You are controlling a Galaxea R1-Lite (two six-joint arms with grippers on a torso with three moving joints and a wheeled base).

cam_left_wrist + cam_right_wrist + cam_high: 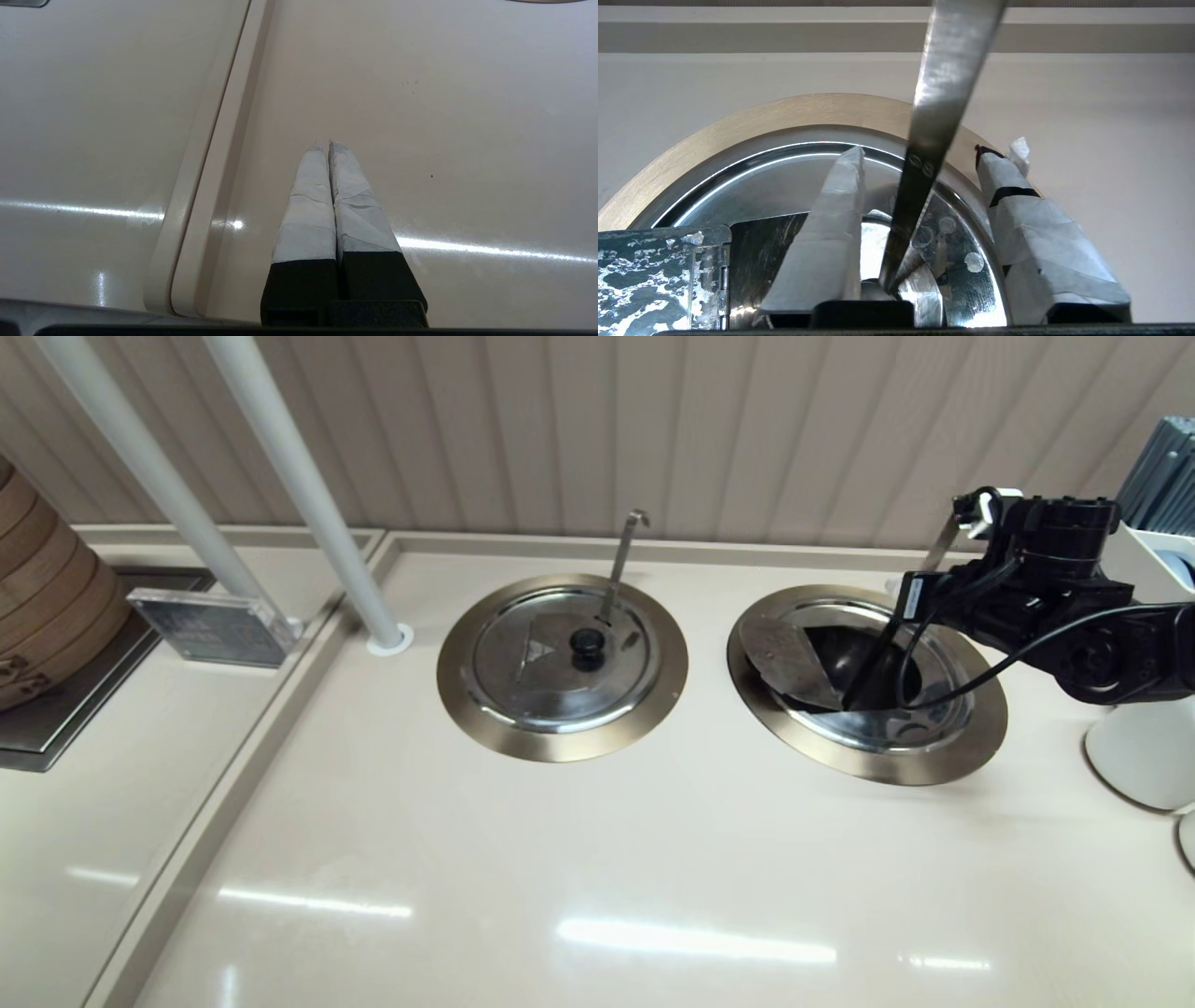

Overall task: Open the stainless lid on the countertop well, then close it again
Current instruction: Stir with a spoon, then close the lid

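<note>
The countertop well (980,747) shows its bronze ring at the right of the head view. The stainless lid (780,649) has its hinged part folded over to the left, leaving a dark opening; its knob is hidden. In the right wrist view the lid (658,280) lies by its hinge, with the ring (752,116) behind. The straight ladle handle (941,549) leans toward the back wall. My right gripper (966,518) hovers over the well, open. The ladle handle (943,93) rises between the spread fingers of my right gripper (920,154), untouched. My left gripper (327,145) is shut on nothing, over bare counter.
A twin well (563,665) with a closed lid and a hook-tipped ladle (624,560) sits to the left. Two white poles (308,495) slant up to the left of it. Bamboo steamers (47,607) and a plaque (210,625) stand far left, and a white container (1144,747) stands far right.
</note>
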